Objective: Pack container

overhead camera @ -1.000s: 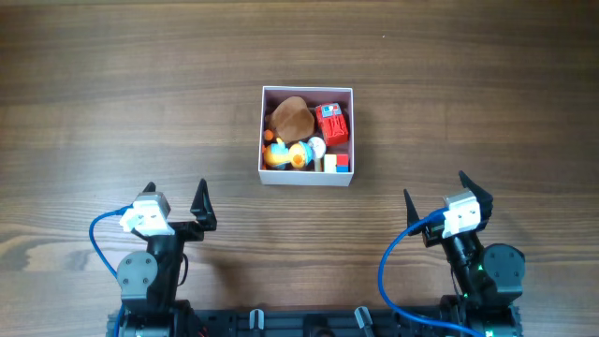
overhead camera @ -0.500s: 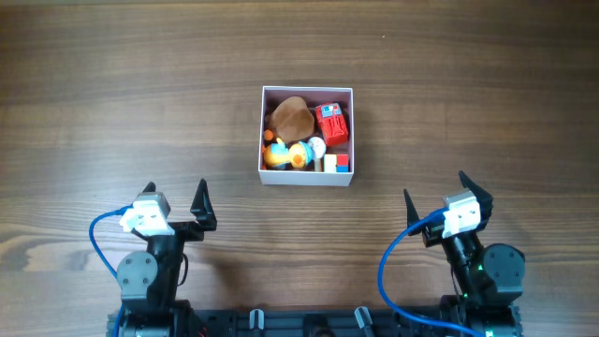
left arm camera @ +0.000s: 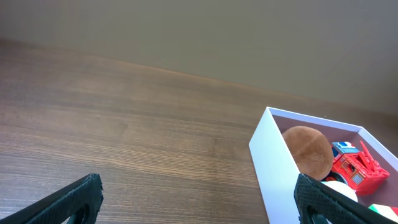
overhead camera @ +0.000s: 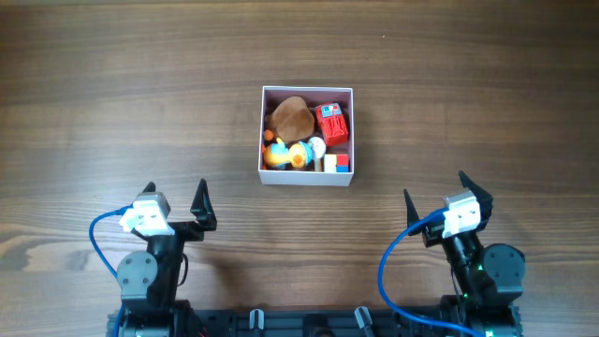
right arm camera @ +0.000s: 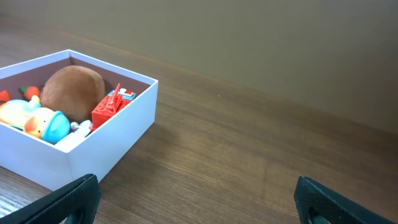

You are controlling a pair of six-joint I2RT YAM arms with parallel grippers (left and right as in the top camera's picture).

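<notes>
The container [overhead camera: 307, 180], a square white box with a dusty-pink inside, stands mid-table. It holds a brown round plush [overhead camera: 291, 116], a red toy [overhead camera: 331, 124], a yellow and blue duck toy [overhead camera: 292, 154] and small blocks [overhead camera: 336, 164]. It also shows in the left wrist view [left arm camera: 273, 168] and the right wrist view [right arm camera: 99, 152]. My left gripper [overhead camera: 175, 200] is open and empty, near the front edge, left of the container. My right gripper [overhead camera: 446, 193] is open and empty, front right of it.
The dark wooden table [overhead camera: 112, 103] surrounds the container. Blue cables [overhead camera: 101, 245] loop at both wrists near the front edge. A plain wall [right arm camera: 249, 37] stands behind the table's far edge.
</notes>
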